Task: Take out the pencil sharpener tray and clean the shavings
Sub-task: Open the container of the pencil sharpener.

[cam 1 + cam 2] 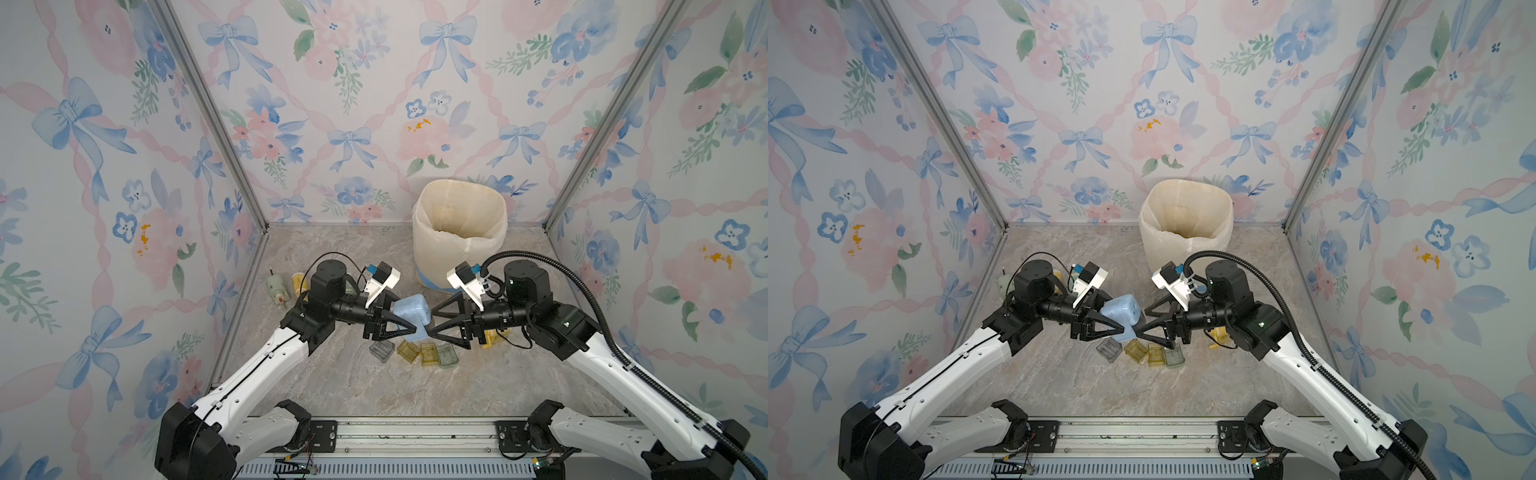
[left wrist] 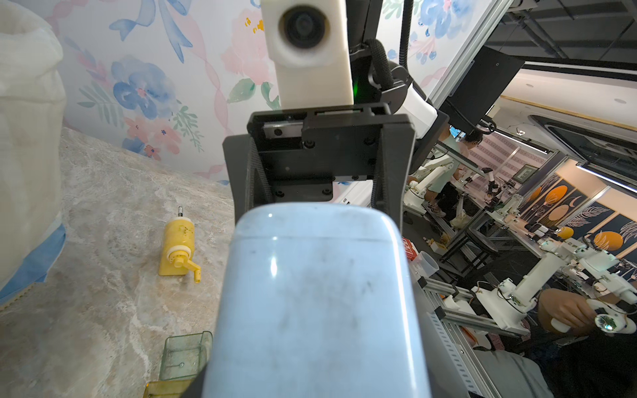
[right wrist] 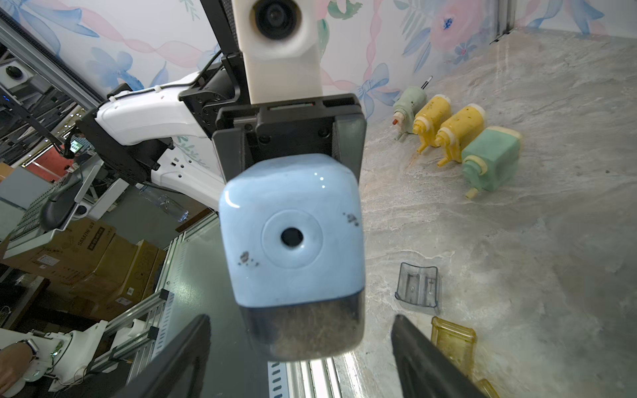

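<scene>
A light blue pencil sharpener [image 1: 411, 309] [image 1: 1121, 309] hangs above the table, and my left gripper [image 1: 401, 320] [image 1: 1113, 320] is shut on its rear end. In the left wrist view the sharpener's body [image 2: 317, 293] hides my fingers. The right wrist view faces its front [image 3: 291, 234] with the pencil hole. The dark tray [image 3: 306, 330], full of brown shavings, sits in the sharpener's base. My right gripper [image 1: 430, 322] [image 1: 1140, 322] [image 3: 303, 348] is open just in front of it. Its fingers [image 3: 186, 355] stand on either side of the tray without touching.
A lined bin [image 1: 440, 257] stands at the back. Several emptied trays, grey [image 1: 381, 351], yellow [image 1: 408, 351] and green [image 1: 447, 355], lie under the grippers. Other sharpeners lie at the left wall [image 1: 276, 289] [image 3: 489, 162] and one yellow [image 2: 177, 248] by the right arm.
</scene>
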`<state>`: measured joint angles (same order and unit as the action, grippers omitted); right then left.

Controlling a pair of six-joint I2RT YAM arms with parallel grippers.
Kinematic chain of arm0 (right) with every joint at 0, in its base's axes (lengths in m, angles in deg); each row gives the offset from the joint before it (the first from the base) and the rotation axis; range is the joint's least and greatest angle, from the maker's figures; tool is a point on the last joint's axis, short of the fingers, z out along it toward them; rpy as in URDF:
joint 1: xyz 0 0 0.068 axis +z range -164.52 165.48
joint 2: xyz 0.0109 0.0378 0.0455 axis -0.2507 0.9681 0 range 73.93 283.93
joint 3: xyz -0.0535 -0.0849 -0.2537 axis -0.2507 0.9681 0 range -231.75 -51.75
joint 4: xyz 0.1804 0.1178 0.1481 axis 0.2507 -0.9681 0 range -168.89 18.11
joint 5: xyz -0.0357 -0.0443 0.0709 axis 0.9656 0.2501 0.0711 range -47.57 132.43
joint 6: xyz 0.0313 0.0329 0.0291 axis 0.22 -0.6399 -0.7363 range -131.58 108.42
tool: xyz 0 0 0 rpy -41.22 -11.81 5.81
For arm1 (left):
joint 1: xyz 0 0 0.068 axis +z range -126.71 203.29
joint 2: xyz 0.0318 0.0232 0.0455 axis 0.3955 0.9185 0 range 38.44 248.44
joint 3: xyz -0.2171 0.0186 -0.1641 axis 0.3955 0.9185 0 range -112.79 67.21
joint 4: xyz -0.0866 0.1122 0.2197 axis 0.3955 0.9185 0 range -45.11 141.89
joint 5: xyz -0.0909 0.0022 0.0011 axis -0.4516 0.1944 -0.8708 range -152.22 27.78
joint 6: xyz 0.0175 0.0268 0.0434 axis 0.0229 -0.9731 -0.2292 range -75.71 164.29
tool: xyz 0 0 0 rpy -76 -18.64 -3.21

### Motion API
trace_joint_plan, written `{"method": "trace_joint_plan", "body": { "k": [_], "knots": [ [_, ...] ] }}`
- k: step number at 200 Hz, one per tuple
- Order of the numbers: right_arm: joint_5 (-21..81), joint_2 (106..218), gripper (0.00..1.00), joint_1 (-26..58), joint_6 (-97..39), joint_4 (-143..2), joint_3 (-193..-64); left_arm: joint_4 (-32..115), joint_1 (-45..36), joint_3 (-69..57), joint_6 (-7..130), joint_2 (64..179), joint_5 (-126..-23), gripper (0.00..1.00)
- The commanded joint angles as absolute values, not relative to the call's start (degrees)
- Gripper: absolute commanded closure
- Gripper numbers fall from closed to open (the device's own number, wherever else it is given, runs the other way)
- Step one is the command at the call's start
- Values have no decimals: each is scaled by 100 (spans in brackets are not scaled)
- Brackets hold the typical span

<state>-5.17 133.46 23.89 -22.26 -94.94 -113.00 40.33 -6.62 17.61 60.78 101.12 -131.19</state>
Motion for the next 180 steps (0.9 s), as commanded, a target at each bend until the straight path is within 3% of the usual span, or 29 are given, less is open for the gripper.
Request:
{"method": "trace_joint_plan", "body": {
  "k": [1,33,88,180],
  "knots": [
    [-354,13409,19,2540,-2086,-9559,-11538,3945,-615,1768,6002,10062,-13274,100],
    [-354,13496,26,2595,-2136,-9401,-11573,3940,-619,1770,6030,10084,-13282,100],
    [-354,13507,48,2595,-2093,-9454,-11644,3944,-616,1766,6020,10049,-13290,100],
    [-369,13232,53,2224,-2135,-9528,-11586,3945,-606,1784,6028,10049,-13264,100]
  ]
}}
